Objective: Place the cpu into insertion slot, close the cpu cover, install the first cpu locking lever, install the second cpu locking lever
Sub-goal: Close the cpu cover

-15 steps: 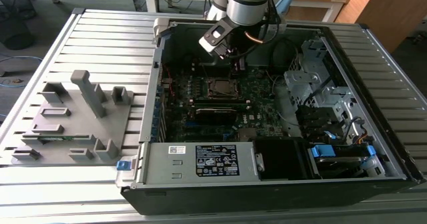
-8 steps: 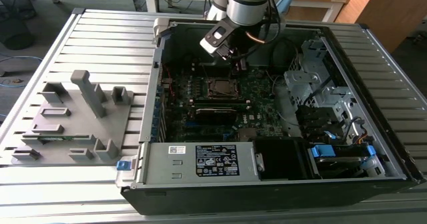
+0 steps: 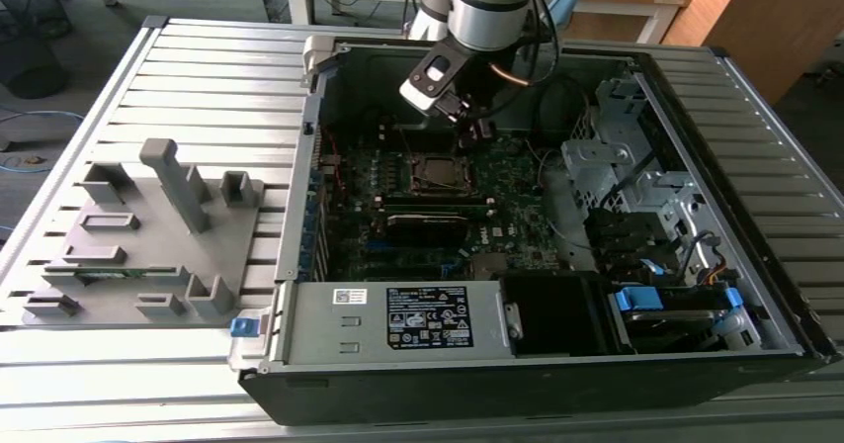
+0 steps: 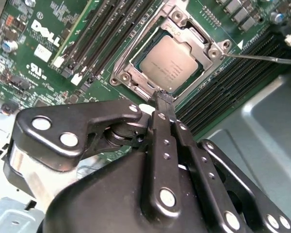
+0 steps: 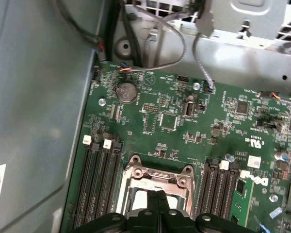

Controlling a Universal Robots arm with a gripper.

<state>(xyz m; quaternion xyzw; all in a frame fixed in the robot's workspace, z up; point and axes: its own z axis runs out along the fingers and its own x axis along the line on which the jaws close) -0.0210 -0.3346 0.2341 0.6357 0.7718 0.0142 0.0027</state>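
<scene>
Silvery metal marks the spot: the cpu cover [image 4: 127,69], a thin square frame plate with a square window, appears to lie flat over the insertion slot [image 3: 436,172], the small dark square socket on the dark green motherboard [image 3: 517,181]. The cpu [image 4: 170,65], a flat square chip with a dull grey-brown top, sits inside that window, so it is already seated in the socket and ringed by the frame.

The black gripper [image 4: 161,95] hangs directly over the board with its two fingers pressed together into one narrow blade and nothing between them. In the second wrist view the joined tip sits at the rim of the frame, at or just off the edge nearest the gripper; whether it actually touches the metal cannot be told. In the exterior view the socket lies at about seven o'clock from the gripper [image 3: 467,134], close below it.

A thin silvery locking lever [image 4: 262,58], a wire rod, leaves one corner of the frame and runs away from the socket. Its long axis crosses the black memory slots [image 4: 233,85] on that side. It lies off to the side of the fingertip, well apart from it, and seems unhooked, though that is a judgement.
</scene>
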